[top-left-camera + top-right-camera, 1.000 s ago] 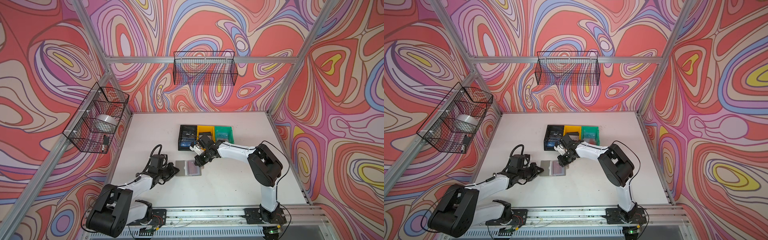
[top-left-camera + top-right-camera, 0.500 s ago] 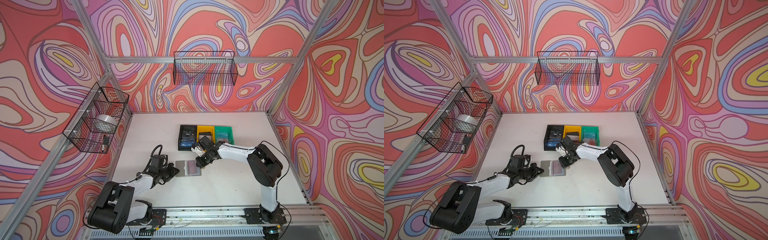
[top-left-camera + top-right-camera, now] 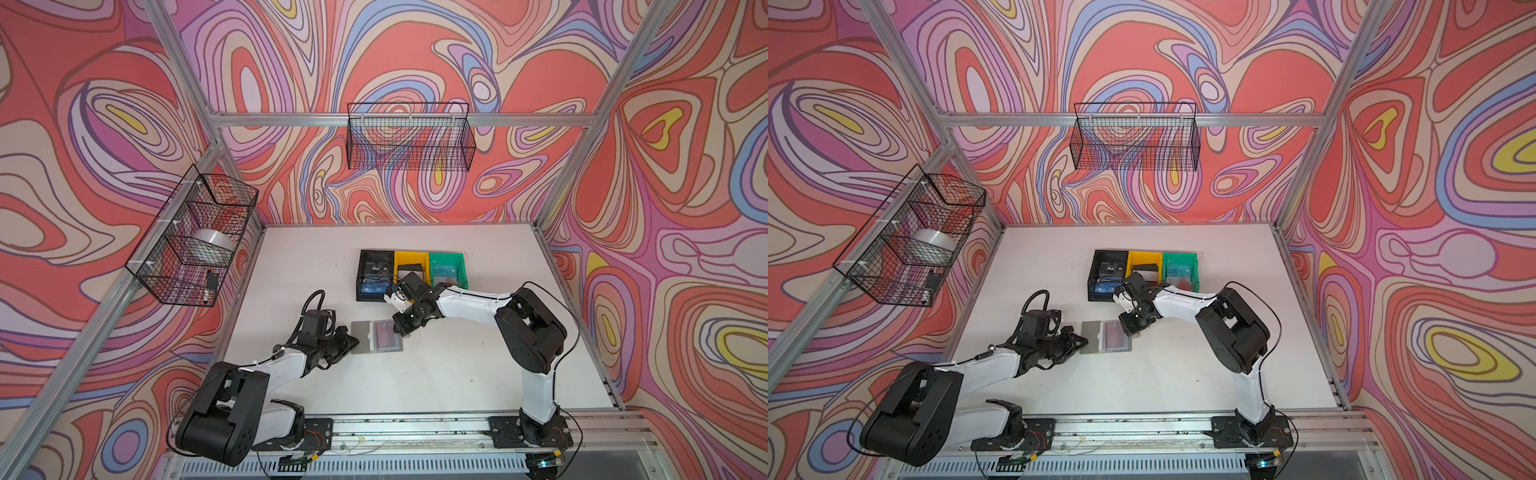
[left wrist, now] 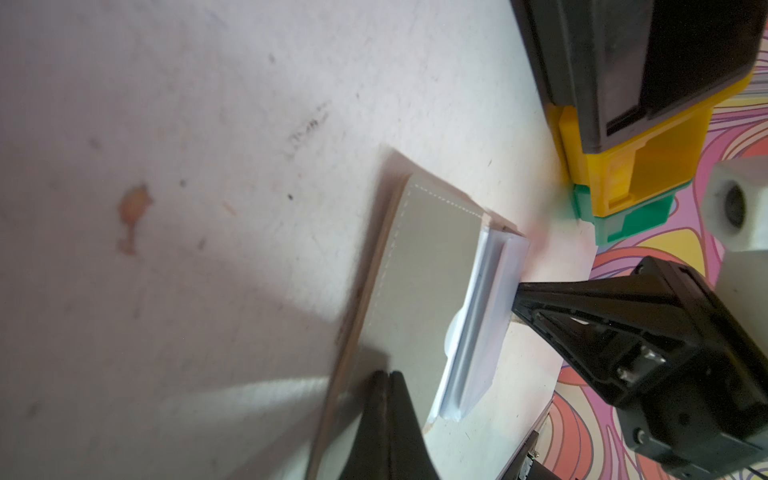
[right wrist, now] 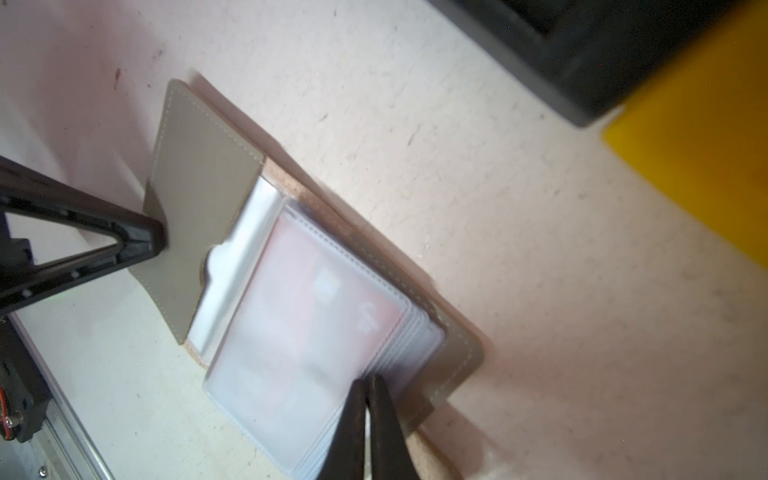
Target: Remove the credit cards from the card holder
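Over the last second very little is seen to have shifted. The small grey leather-like card holder (image 3: 376, 337) is found where it lay, spread open on the white table (image 3: 457, 374) between the two sets of fingers. The left gripper (image 4: 388, 374) has been drawn fully shut. Its tips are set on the outer edge of the holder's grey stitched flap (image 5: 199, 199); whether the flap is nipped between them or only pressed down cannot be told. The right gripper (image 5: 365, 380) appears to have crept slightly nearer the opposite end. It is closed to a thin slit, with its tips at the free edge of the clear plastic sleeve pages (image 5: 266, 374). Whether a page or a card edge is caught in that slit cannot be told.

A red credit card (image 5: 316, 299) is seen through the top sleeve, just ahead of the right fingertips, and has not yet been drawn out. A blue card marked VIP (image 3: 374, 287) lies in the black plastic bin (image 3: 360, 274) beyond the right gripper, so part of the work is judged done.

The small change is read as a brace being set: the holder is pinned at one end so that a pull at the other will not drag it. The step in hand is judged to be gaining purchase on the red card. The slick sleeve may be gripped instead of the card, and the holder could then be pulled along.
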You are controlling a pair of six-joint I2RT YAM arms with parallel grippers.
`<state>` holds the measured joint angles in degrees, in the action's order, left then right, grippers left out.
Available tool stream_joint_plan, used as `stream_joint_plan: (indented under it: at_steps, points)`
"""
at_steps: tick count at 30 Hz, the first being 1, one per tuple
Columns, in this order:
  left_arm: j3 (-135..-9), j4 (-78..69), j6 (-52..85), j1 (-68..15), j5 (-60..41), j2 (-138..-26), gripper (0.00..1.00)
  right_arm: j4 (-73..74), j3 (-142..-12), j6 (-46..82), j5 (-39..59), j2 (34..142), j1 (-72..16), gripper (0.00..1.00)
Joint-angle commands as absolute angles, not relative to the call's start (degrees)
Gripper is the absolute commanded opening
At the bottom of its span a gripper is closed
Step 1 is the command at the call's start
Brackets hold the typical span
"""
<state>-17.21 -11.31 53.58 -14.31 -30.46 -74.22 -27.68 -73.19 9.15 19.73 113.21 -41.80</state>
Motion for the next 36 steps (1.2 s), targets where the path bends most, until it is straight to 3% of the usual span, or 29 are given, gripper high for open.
stream_joint_plan:
  at_steps: [1,36]
  points:
    - [-16.5,-11.8,53.3,-14.5,-30.2,-75.1,0.05,-27.9,-72.8,9.8,20.2,115.9,-41.7,0.08]
    - [-17.0,-11.5,53.3,-14.5,-30.3,-75.5,0.04,-30.4,-77.9,9.3,22.6,115.8,-43.7,0.08]
